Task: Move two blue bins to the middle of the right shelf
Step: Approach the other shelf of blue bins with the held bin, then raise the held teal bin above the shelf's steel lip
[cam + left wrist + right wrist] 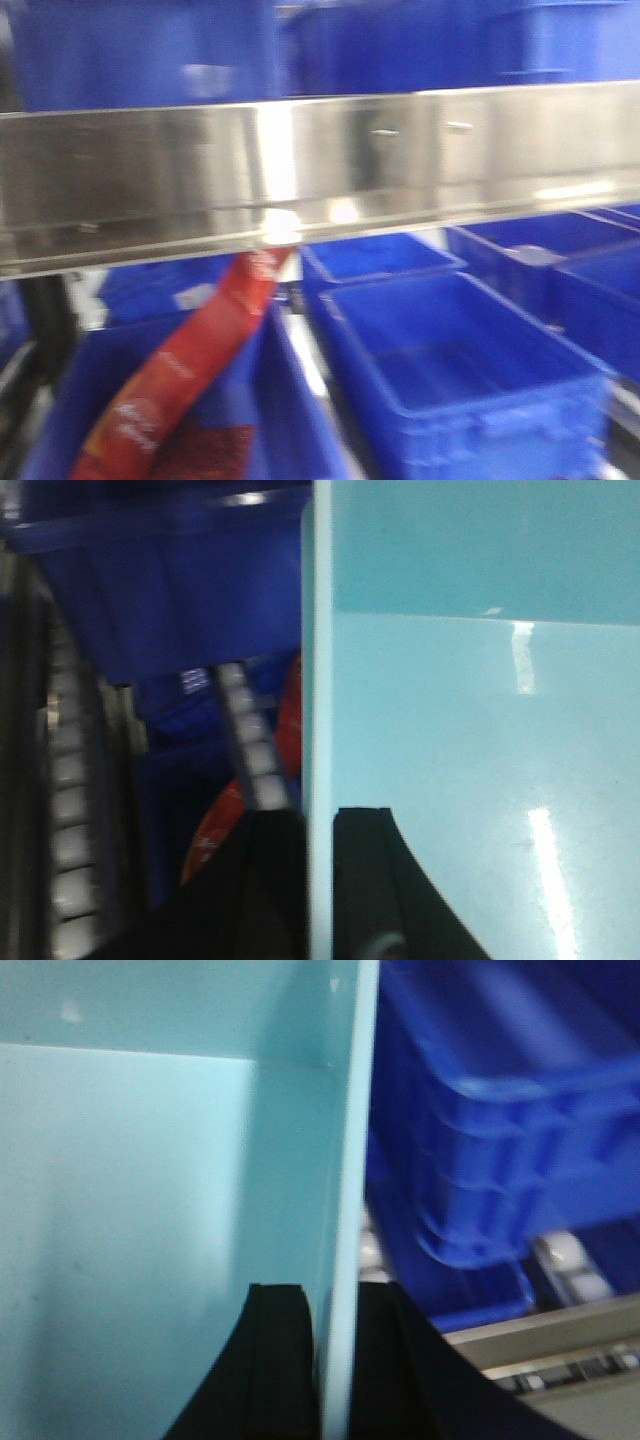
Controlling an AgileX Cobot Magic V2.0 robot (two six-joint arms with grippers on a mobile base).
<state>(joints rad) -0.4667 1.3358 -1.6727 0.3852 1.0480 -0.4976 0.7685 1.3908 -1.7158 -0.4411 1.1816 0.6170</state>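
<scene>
Two pale blue bin walls are seen nearest, one per wrist view. The left gripper (318, 880) is closed on the left wall (318, 680) of the pale blue bin (480, 760), its fingers (270, 890) straddling it. The right gripper (335, 1360) is clamped likewise on the right wall (345, 1160). Beyond, a steel shelf rail (320, 170) and several dark blue bins (450, 370) are shown, one holding a red packet (190, 370).

A light-blue bin (470, 740) is hanging upright with both side walls pinched, while dark-blue bins (455, 370) are sitting open-topped under the shelf rail's front edge.
</scene>
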